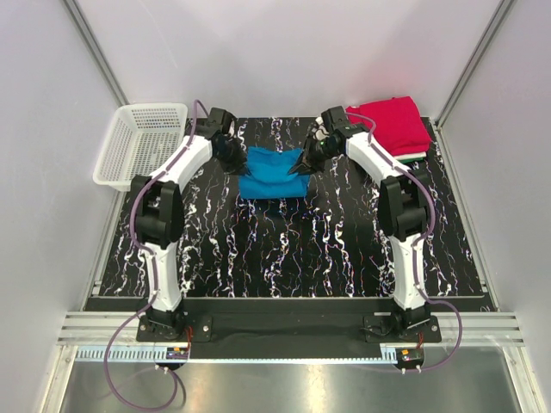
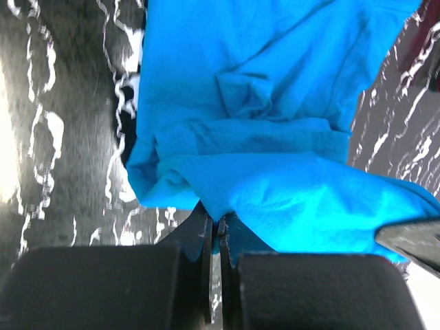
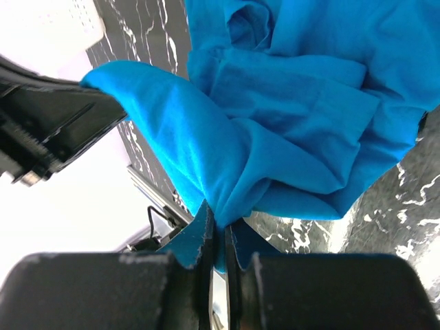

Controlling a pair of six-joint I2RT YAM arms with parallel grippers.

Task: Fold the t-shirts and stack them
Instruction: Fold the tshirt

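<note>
While both arms reach over the far half of the black marbled table (image 1: pixel 284 258), the blue t-shirt (image 1: pixel 272 175) hangs between them near the table's centre line. Its upper edge is drawn out from one gripper to the other, and its lower part is bunched in loose folds that appear to rest on the table surface. The left gripper (image 2: pixel 214 223) has its fingers pressed together on a fold at the shirt's left side, with blue cloth emerging directly from the closed tips. The right gripper (image 3: pixel 218 220) is likewise pinched tight on a fold at the shirt's right side, with cloth pulled up into a peak at the tips. Each wrist view shows the opposite gripper at the far end of the same stretched edge. The garment is creased and not squared, and a puckered knot of fabric is visible mid-panel. At the far right corner sits a folded stack (image 1: pixel 411 155), well apart from the blue shirt. A red t-shirt (image 1: pixel 392 122) lies on top, with thin green and white edges showing beneath it. A white mesh basket (image 1: pixel 142 142) stands at the far left, beside the table's edge.
</note>
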